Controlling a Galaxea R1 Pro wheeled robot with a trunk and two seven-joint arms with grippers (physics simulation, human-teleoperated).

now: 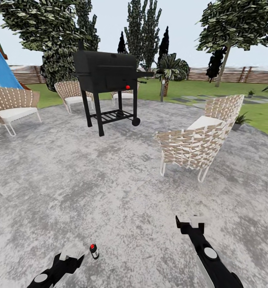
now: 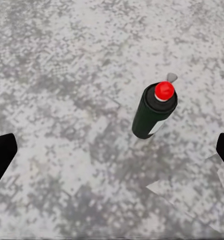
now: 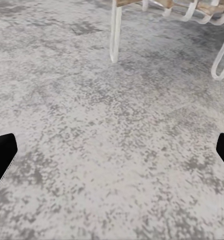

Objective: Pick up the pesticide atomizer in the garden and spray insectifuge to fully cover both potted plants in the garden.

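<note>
The pesticide atomizer (image 1: 94,251) stands upright on the grey patio paving, a small dark bottle with a red nozzle top. My left gripper (image 1: 75,259) hovers just left of it, open and not touching it. In the left wrist view the atomizer (image 2: 154,110) sits ahead of the open left gripper (image 2: 112,152), off to one side of the gap. My right gripper (image 1: 189,225) is open over bare paving; the right wrist view shows the right gripper (image 3: 112,155) holding nothing. A small potted plant (image 1: 242,119) shows behind the right chair, and another (image 1: 251,93) stands far off on the lawn.
A black grill (image 1: 106,76) on legs stands mid-patio. A wicker chair (image 1: 200,140) sits ahead right; its white legs (image 3: 114,35) appear in the right wrist view. More chairs (image 1: 12,106) stand left. A blue slide (image 1: 2,72), fence (image 1: 230,74) and trees ring the lawn.
</note>
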